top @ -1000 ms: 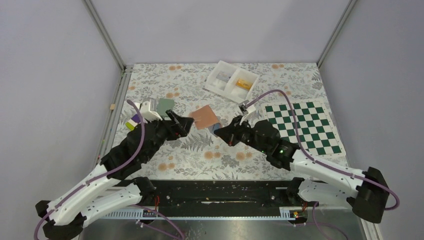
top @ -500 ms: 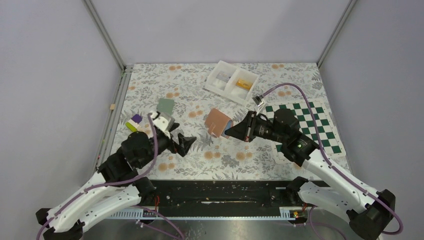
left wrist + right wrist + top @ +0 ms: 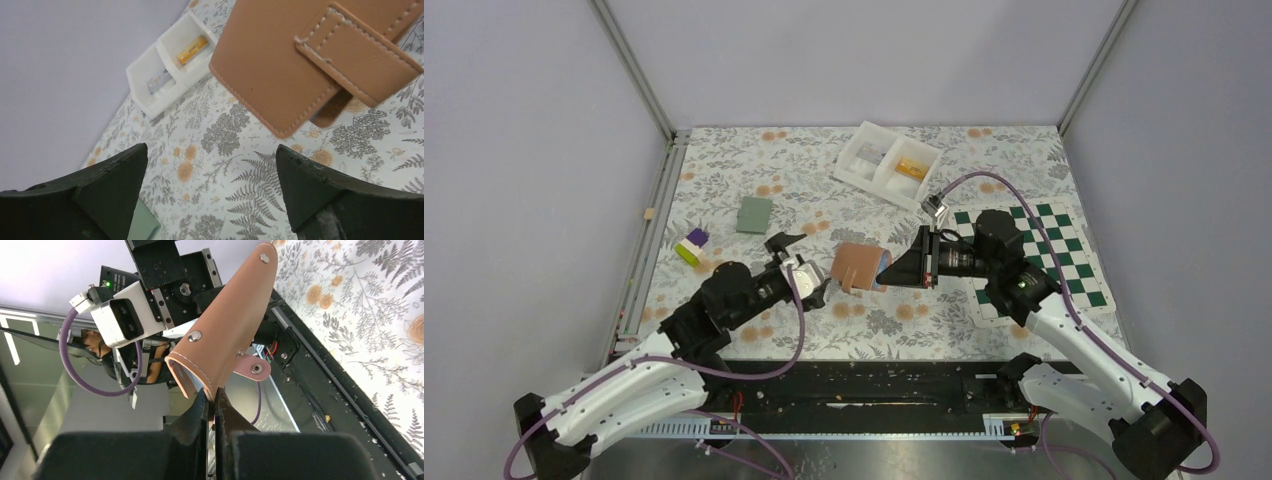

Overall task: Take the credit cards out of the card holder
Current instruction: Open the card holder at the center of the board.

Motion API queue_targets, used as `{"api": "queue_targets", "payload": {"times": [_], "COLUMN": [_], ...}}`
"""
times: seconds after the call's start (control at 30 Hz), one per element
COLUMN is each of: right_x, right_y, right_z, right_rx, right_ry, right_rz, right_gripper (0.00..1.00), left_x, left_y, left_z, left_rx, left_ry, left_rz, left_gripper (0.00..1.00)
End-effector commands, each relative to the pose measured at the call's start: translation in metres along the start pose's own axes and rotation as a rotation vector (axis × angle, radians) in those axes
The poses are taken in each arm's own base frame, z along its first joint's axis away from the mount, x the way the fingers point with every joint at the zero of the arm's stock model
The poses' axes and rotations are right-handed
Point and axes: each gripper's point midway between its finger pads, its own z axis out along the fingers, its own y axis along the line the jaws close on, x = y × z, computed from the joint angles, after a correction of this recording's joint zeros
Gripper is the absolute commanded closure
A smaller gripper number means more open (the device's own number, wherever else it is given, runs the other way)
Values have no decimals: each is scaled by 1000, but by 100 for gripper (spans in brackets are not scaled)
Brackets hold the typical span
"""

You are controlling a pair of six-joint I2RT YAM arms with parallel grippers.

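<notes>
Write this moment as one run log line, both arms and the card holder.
left fingers: open, near card holder, not touching | right fingers: shut on card holder edge | grey-green piece: on table

You are holding the card holder (image 3: pixel 857 266) up off the table (image 3: pixel 1024 160), pinched by one edge in the right gripper (image 3: pixel 887 270). It is showing its tan-brown stitched cover, with the strap tab (image 3: pixel 350 55) lying across it and a sliver of light-blue lining peeking out at the gripped edge. Two things are lying on the table well to its left: a flat grey-green piece, and a small purple, white and lime block.
</notes>
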Motion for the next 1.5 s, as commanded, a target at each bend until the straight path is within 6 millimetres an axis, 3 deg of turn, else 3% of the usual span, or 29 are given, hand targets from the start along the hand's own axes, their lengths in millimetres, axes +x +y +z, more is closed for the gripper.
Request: {"api": "queue_targets", "payload": {"times": [0.0,0.27,0.67,1.0,1.2,1.47], "right_x": [8,14,20,21,27,29], "right_y": [19,0,-22,-26,-31,-38], "right_z": [-4,-2,3,3,4,7], "right_rx": [-110,-75,-22,-19,-21,-14], "right_ry": [41,62,84,91,121,153], "right_rz": [6,7,3,7,13,-7], "right_gripper": [100,100,100,100,100,100], "left_x": [-49,-71,-64,-63,-62,-72], "left_y": [15,2,-18,-16,-15,-15], "left_z": [14,5,-8,0,5,4], "left_rx": [-15,67,186,175,181,176], "left_ry": [-174,-282,-254,-246,-218,-229], "left_rz": [140,185,199,197,169,3], "left_gripper": [1,2,10,19,41,99]}}
